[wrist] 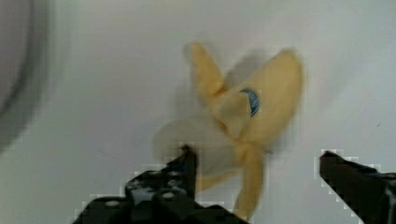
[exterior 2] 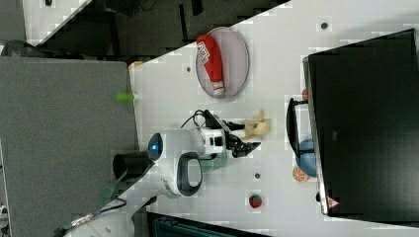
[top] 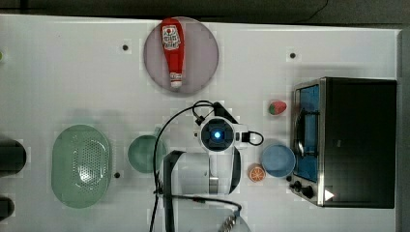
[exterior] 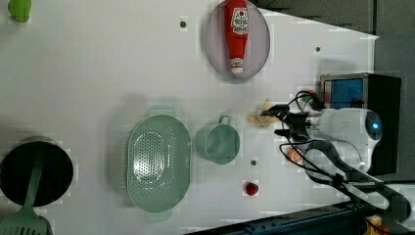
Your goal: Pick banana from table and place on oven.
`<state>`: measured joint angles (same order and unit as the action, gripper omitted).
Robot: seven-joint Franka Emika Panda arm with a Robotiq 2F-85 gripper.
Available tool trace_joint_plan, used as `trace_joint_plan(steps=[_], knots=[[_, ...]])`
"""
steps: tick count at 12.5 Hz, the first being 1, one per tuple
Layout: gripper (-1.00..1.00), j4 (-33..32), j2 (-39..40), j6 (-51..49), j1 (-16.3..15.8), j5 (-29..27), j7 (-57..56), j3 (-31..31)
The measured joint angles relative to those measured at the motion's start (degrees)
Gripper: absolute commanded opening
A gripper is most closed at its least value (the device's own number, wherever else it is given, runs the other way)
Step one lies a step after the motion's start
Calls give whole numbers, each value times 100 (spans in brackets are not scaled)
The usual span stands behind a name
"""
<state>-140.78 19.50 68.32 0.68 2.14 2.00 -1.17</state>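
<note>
Arm (exterior 2: 183, 163) bent low over table (exterior 2: 276, 59); jaws spread wide, straddling banana (wrist: 233, 126), not clamped.

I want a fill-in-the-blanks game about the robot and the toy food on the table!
1. The claw is open, and right in front of it lies a peeled toy ____.
2. The red ketchup bottle lies on a round ____.
3. The small bowl beside the oven is coloured ____.
4. The mug and the colander are both pale ____.

Missing words: banana; plate; blue; green
</note>
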Motion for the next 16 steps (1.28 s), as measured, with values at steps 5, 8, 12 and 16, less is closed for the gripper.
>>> trace_joint_plan(steps=[5,8,12,16], knots=[[-48,112,287,218,38,-46,7,61],[-48,34,36,224,-16,-99,16,-50],[-48,90,-918,-515,76,-101,29,-88],[-48,504,-2761,-2890,22,-126,29,-161]])
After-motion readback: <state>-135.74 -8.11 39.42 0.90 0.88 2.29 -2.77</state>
